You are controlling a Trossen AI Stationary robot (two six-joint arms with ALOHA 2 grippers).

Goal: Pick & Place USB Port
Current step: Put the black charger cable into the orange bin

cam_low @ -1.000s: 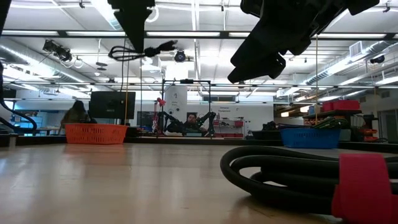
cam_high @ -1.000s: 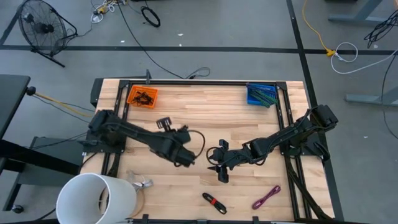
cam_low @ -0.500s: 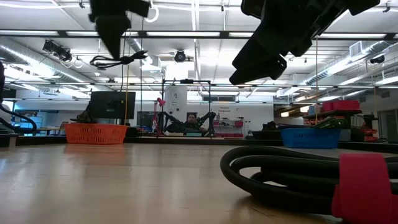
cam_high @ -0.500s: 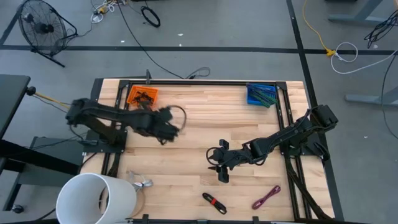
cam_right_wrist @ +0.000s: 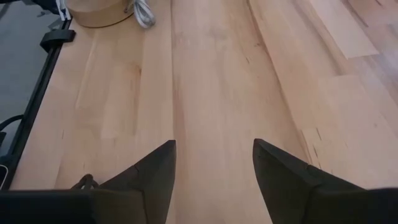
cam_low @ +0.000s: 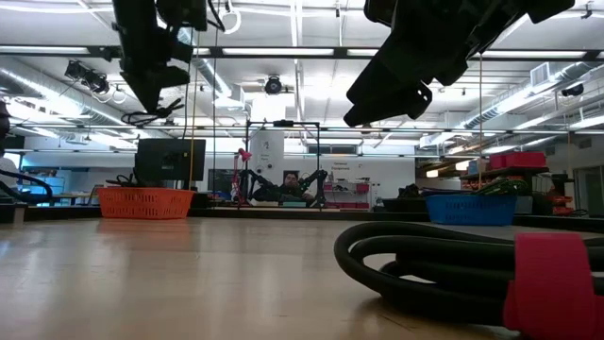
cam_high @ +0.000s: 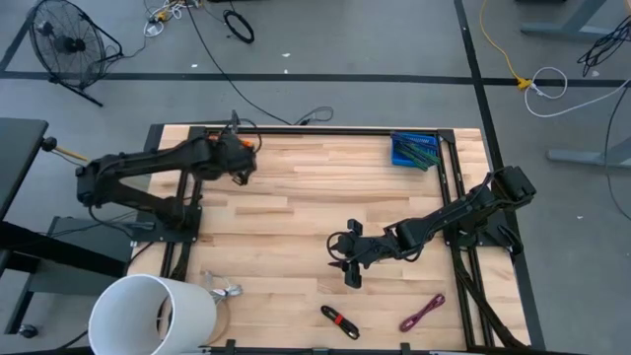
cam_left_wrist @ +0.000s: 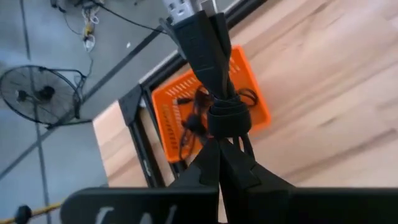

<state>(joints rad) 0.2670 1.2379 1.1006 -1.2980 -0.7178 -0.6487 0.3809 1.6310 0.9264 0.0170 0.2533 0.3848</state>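
Looking down from the high view: left gripper (cam_high: pixel 240 161) hangs over the orange plastic basket (cam_high: pixel 219 154) at the table's far left, right gripper (cam_high: pixel 340 258) sits mid-table with jaws spread and empty. Left wrist view: fingers (cam_left_wrist: pixel 211 163) pinched tight on a black bundled USB cable (cam_left_wrist: pixel 211 74), basket directly beneath. Right wrist view: only bare wooden tabletop (cam_right_wrist: pixel 211 81) between the fingers (cam_right_wrist: pixel 152 168).

High cam looked straight down on the whole table (cam_high: pixel 296 212). Low cam sat at tabletop level, facing the room. Both caught the orange basket (cam_low: pixel 144 202), which the left wrist cam viewed closer.
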